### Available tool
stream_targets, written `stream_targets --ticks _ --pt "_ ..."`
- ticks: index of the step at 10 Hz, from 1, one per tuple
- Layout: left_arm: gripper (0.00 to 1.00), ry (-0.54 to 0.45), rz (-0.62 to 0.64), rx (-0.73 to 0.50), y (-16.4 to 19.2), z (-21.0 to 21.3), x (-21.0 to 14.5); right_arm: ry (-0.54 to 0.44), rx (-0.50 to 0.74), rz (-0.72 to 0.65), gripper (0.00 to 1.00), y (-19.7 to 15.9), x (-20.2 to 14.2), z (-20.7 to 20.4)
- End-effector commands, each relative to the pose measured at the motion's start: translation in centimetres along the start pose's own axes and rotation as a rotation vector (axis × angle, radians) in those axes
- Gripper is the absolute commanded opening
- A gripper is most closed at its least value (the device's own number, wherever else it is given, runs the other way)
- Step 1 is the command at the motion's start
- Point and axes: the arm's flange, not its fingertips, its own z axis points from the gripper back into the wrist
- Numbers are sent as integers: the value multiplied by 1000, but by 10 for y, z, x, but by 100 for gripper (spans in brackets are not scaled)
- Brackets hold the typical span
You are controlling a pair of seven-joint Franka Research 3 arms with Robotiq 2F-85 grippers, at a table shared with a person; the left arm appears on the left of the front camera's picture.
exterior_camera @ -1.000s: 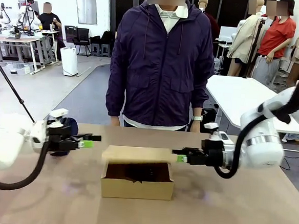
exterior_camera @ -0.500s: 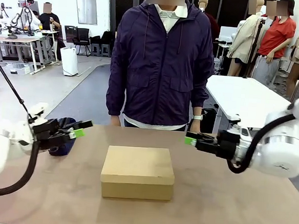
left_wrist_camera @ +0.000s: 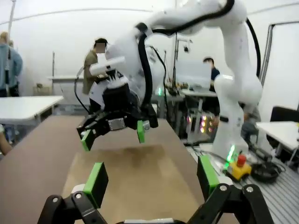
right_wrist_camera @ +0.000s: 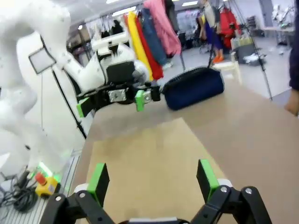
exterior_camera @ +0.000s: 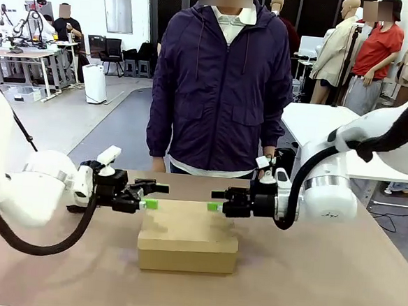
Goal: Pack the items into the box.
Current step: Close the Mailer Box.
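The tan cardboard box (exterior_camera: 188, 236) sits shut in the middle of the table, its flap lid (left_wrist_camera: 135, 177) lying flat. My left gripper (exterior_camera: 152, 196) hovers open over the box's far left edge, nothing between its green pads (left_wrist_camera: 96, 182). Facing it, my right gripper (exterior_camera: 215, 200) hovers open over the far right part of the lid (right_wrist_camera: 149, 158), also empty. In each wrist view the other arm's gripper shows ahead, the right gripper (left_wrist_camera: 114, 133) and the left gripper (right_wrist_camera: 112, 100). The black stapler-like device and the yellow utility knife are out of view.
A navy zippered pouch (right_wrist_camera: 194, 88) lies on the table behind my left arm. A person in a dark jacket (exterior_camera: 223, 84) stands at the far edge, arms at the sides. Bare table (exterior_camera: 320, 287) spreads right and in front of the box.
A second ago the box stood open with its flap up; it then closed while both arms drew outward. Now both grippers have swung inward over the lid's far edge.
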Motion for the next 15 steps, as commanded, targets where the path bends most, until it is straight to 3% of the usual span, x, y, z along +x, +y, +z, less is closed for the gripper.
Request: stream_targets --ticks 1,3,6,9,11,12,13,15 --pt "100 125 -18 -49 6 1 -15 85 16 7 100 -8 -10 -3" --pt "100 243 -22 -67 12 -10 -42 148 84 -18 100 -10 -27 -12" --pt "100 288 -1 -59 15 -8 -61 174 62 -3 100 -8 -38 -8" --pt "100 181 -64 -27 13 4 -34 79 118 8 100 -6 -16 5" --pt "100 30 -88 -30 -5 21 10 -22 -4 -41 100 4 23 26" --pt "100 -42 25 -18 -16 33 34 -63 -103 -147 100 12 41 43" --pt "100 -51 149 -17 -28 44 50 -109 -175 -266 100 19 56 62" --pt "100 -85 444 18 -52 80 72 -204 -258 -623 100 36 67 123"
